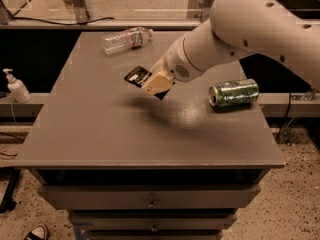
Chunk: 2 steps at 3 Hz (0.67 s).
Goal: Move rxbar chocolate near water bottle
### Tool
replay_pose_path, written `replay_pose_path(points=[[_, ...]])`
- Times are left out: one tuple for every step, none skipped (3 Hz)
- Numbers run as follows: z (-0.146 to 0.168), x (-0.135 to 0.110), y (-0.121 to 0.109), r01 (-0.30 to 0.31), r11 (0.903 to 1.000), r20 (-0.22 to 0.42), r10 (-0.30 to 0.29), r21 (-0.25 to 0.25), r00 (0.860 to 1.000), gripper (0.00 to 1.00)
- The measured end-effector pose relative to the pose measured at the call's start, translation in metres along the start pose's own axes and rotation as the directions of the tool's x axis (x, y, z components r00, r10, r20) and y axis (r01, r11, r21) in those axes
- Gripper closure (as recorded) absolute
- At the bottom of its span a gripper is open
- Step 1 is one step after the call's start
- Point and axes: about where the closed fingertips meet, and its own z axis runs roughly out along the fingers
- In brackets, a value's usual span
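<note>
The rxbar chocolate (136,76), a small black wrapped bar, hangs above the middle of the grey table (100,134), its shadow on the surface below. My gripper (152,84) is shut on the bar's right end, with the white arm reaching in from the upper right. The water bottle (126,39), clear with a white-and-red label, lies on its side near the table's far edge, up and left of the bar and apart from it.
A green soda can (233,92) lies on its side at the table's right. A white pump dispenser bottle (17,86) stands on a ledge left of the table. Drawers run below the table's front edge.
</note>
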Motion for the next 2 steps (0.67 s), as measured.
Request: replay_pose_path(points=[[0.006, -0.005, -0.041, 0.018, 0.9981, 0.005, -0.018, 0.059, 1.0, 1.0], [0.022, -0.007, -0.086, 0.033, 0.9958, 0.001, -0.033, 0.086, 0.999, 1.0]])
